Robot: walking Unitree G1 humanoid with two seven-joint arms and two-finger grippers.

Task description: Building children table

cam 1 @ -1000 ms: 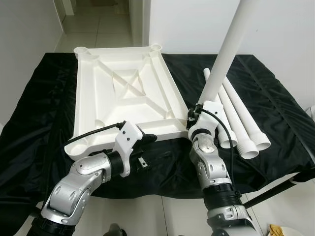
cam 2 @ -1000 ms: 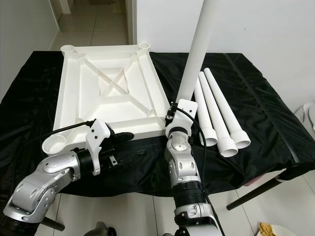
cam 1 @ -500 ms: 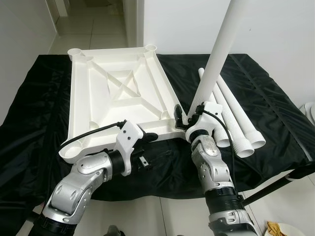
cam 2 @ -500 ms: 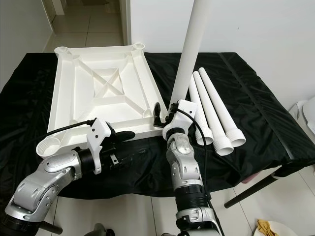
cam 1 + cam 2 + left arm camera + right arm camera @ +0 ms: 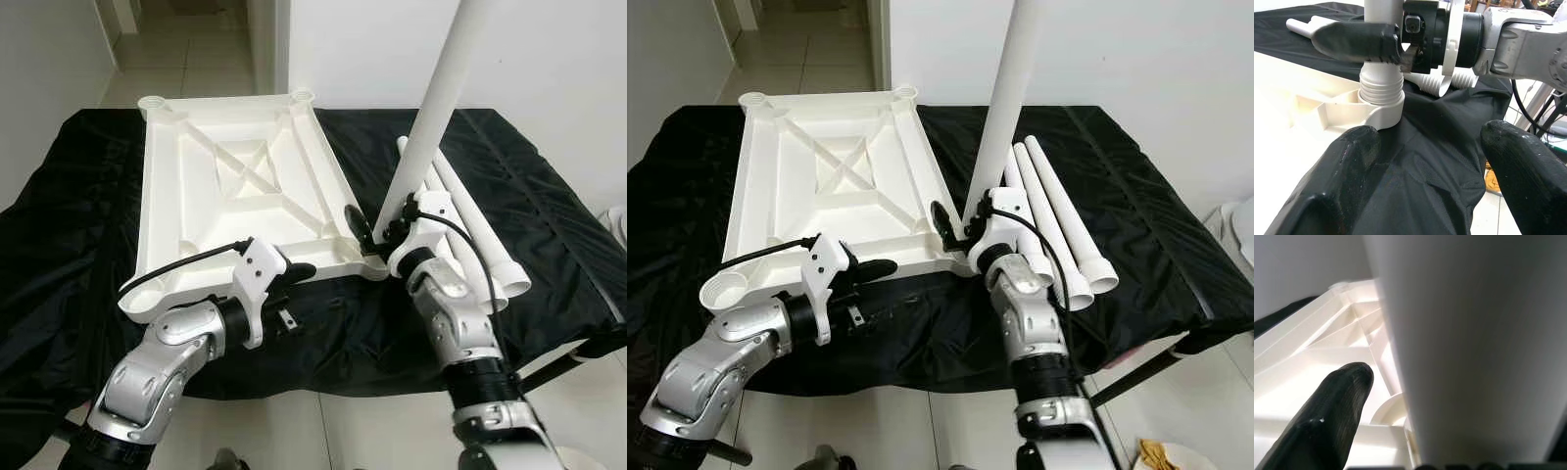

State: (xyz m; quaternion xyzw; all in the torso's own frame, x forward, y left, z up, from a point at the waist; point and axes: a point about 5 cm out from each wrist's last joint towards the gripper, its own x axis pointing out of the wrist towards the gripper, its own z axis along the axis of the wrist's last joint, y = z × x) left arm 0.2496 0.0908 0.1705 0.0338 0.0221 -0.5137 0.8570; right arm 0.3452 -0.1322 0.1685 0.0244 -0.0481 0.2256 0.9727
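Currently: right gripper [image 5: 375, 227] open around upright table leg [image 5: 438, 106], threaded end seated in tabletop [image 5: 227, 186] corner socket [image 5: 1380, 107]; left gripper [image 5: 1435, 166] released, fingers spread nearby.

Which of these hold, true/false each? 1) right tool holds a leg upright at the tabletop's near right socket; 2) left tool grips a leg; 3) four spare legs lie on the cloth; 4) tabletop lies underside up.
1) False: the right tool is open around a leg with its threaded end at the corner socket.
2) False: the left tool is open over the black cloth.
3) False: three spare legs.
4) True: the tabletop shows its ribs.
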